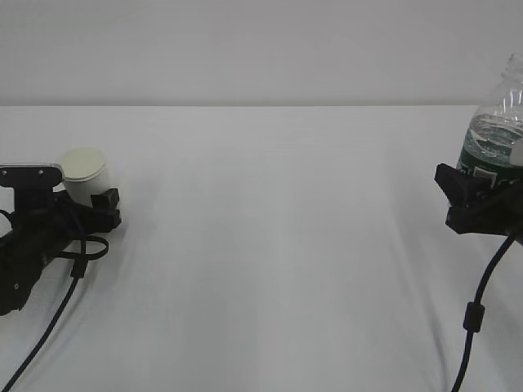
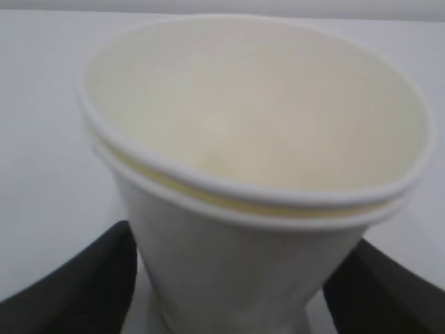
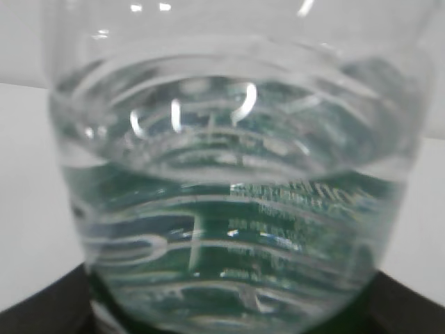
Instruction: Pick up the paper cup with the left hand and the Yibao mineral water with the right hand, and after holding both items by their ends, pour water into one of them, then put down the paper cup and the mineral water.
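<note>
We are looking at a plain test room: a worktop [image 1: 270,245] covered in white cloth, a bare grey wall [image 1: 245,49], cabled robot arms [image 1: 37,245].

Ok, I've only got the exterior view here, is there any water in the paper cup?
Observer: None visible. The left wrist view looks down into the paper cup, and its cream inside looks dry.
Operator: Is that one cup?
Observer: It looks like two nested: there are two rolled rims, one just under the other.
Operator: And the bottle grip?
Observer: The right wrist view shows the right claw with a dark finger on either side of the lower body of the Yibao mineral water, and the water surface standing above the green label.
</note>
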You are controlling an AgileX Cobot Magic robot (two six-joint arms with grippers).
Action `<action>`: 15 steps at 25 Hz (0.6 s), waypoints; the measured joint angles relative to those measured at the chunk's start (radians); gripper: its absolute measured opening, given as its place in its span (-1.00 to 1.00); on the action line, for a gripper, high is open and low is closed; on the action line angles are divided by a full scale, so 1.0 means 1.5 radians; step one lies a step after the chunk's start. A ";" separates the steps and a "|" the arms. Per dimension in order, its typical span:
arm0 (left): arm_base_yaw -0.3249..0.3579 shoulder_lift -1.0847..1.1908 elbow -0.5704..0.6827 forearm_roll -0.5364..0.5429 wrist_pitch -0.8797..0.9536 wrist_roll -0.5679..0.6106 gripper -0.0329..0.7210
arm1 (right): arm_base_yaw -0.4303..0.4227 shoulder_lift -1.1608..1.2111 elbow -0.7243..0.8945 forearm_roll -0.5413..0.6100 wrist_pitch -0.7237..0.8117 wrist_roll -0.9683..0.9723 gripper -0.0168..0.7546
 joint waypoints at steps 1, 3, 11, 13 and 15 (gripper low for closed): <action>0.000 0.003 -0.004 0.000 0.000 0.000 0.65 | 0.000 0.000 0.000 -0.001 0.000 0.001 0.24; 0.000 0.009 -0.011 0.000 0.000 0.000 0.65 | 0.000 0.000 0.000 -0.001 0.000 0.003 0.24; 0.000 0.027 -0.043 -0.002 0.000 0.000 0.65 | 0.000 0.000 0.000 -0.004 0.000 0.004 0.24; 0.000 0.027 -0.047 -0.003 0.000 0.000 0.65 | 0.000 0.000 0.000 -0.004 0.000 0.004 0.24; 0.000 0.028 -0.054 -0.006 0.000 0.000 0.65 | 0.000 0.000 0.000 -0.004 0.000 0.004 0.24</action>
